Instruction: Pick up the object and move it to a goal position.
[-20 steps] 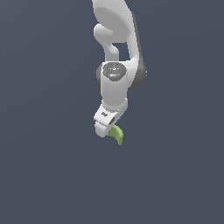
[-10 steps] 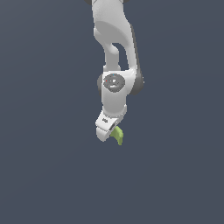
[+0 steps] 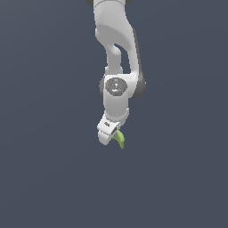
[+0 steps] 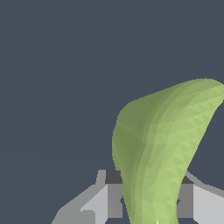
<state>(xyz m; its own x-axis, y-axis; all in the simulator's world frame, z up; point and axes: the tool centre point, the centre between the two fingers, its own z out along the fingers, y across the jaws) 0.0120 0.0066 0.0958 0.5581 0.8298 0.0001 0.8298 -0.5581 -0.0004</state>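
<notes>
A: Where's the banana-like wedge [image 4: 162, 153]?

B: Clamped in the gripper [image 3: 110, 136], fingers [image 4: 114, 199] closed against its narrow end. The curved tip pokes out to the exterior view's right, below the arm [image 3: 116, 67].

A: Why held by the end?

B: Probably its slimmest part, so the pads fit around it for carrying to the goal.

A: Any markings?

B: No legible writing anywhere.

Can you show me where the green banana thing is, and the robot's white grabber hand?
Small yellow-green curved banana-like wedge [image 4: 162, 148]: wrist view, on its broad curved side.
White gripper [image 3: 111, 136]: exterior view, between its fingertips, which are closed on the wedge.
</notes>
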